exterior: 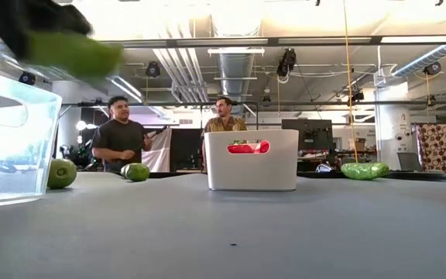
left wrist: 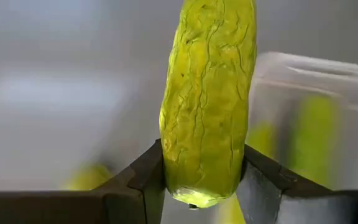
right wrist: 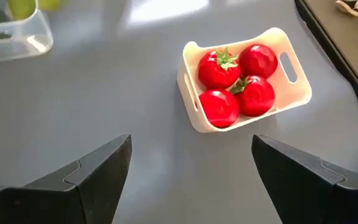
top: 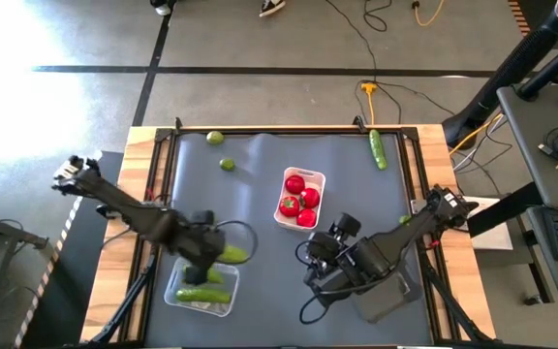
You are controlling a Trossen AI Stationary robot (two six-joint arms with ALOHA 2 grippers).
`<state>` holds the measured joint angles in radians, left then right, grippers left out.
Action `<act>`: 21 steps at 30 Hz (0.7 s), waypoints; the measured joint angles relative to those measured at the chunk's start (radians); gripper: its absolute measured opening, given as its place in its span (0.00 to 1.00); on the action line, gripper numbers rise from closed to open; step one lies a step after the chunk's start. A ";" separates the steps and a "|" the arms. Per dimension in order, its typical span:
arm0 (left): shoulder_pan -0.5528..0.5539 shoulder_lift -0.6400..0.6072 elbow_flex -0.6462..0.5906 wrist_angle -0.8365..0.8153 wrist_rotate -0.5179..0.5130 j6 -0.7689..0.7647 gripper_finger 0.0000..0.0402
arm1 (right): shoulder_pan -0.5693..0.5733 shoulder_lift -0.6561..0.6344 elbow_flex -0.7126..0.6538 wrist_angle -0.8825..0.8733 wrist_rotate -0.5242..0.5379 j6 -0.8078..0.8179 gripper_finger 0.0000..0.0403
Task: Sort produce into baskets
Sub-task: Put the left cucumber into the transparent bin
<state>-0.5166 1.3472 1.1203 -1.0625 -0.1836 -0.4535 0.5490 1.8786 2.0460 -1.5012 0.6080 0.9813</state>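
My left gripper (top: 211, 249) is shut on a green cucumber (top: 233, 254) above the far edge of the clear tray (top: 200, 288), which holds other cucumbers. The held cucumber shows blurred at the top left of the low view (exterior: 76, 53). My right gripper (right wrist: 191, 162) is open and empty above the mat, near the white tray (right wrist: 244, 78) that holds several red tomatoes (right wrist: 238, 81). Two limes (top: 215, 138) (top: 228, 164) lie on the mat at the far left. Another cucumber (top: 378, 149) lies at the far right. My left gripper pinches the cucumber near one end (left wrist: 197, 180) between its two fingers (left wrist: 145, 177), which lie across it. The rest of the cucumber sticks out forward past the fingertips. It is lifted clear, above the clear tray's rim (left wrist: 316, 68).
A dark translucent tray (top: 387, 296) sits at the near right beside my right arm. A lime (top: 405, 220) lies near the mat's right edge. The mat's middle between the trays is bare. Two people stand in the room behind the table (exterior: 122, 132) (exterior: 223, 116).
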 joint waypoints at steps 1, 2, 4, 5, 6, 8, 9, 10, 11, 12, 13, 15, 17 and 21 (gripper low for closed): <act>-0.025 -0.027 -0.004 -0.014 0.027 -0.047 0.35 | -0.003 0.000 0.000 0.005 0.004 0.000 0.81; -0.050 -0.051 -0.011 -0.019 0.059 -0.093 0.35 | -0.006 0.000 0.000 0.015 0.006 0.000 0.81; -0.105 -0.090 -0.031 -0.017 0.118 -0.167 0.35 | -0.012 0.001 0.000 0.041 0.021 0.000 0.81; -0.134 -0.104 -0.045 -0.017 0.134 -0.198 0.35 | -0.016 0.001 0.000 0.055 0.027 0.000 0.81; -0.161 -0.114 -0.062 -0.019 0.141 -0.225 0.35 | -0.020 0.001 0.000 0.069 0.032 -0.001 0.81; -0.210 -0.125 -0.099 -0.013 0.144 -0.273 0.35 | -0.027 0.001 -0.001 0.098 0.048 -0.009 0.81; -0.229 -0.126 -0.122 -0.006 0.148 -0.294 0.35 | -0.032 0.001 -0.001 0.113 0.049 -0.012 0.81; -0.245 -0.126 -0.145 0.006 0.152 -0.314 0.35 | -0.037 0.001 -0.001 0.126 0.049 -0.013 0.81; -0.259 -0.125 -0.168 0.026 0.163 -0.328 0.35 | -0.041 0.001 -0.001 0.138 0.049 -0.013 0.81; -0.272 -0.124 -0.191 0.052 0.181 -0.341 0.35 | -0.045 0.001 -0.001 0.148 0.050 -0.013 0.81; -0.284 -0.122 -0.211 0.081 0.199 -0.352 0.36 | -0.049 0.001 -0.002 0.158 0.049 -0.013 0.81; -0.305 -0.115 -0.245 0.119 0.212 -0.380 0.36 | -0.055 0.001 -0.002 0.169 0.049 -0.013 0.81; -0.312 -0.112 -0.274 0.144 0.200 -0.414 0.36 | -0.062 0.002 -0.002 0.189 0.049 -0.012 0.81; -0.312 -0.114 -0.303 0.153 0.193 -0.427 0.39 | -0.078 0.002 -0.002 0.218 0.047 0.040 0.81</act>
<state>-0.8284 1.2336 0.8172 -0.9098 0.0094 -0.8803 0.4712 1.8805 2.0445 -1.2827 0.6554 1.0217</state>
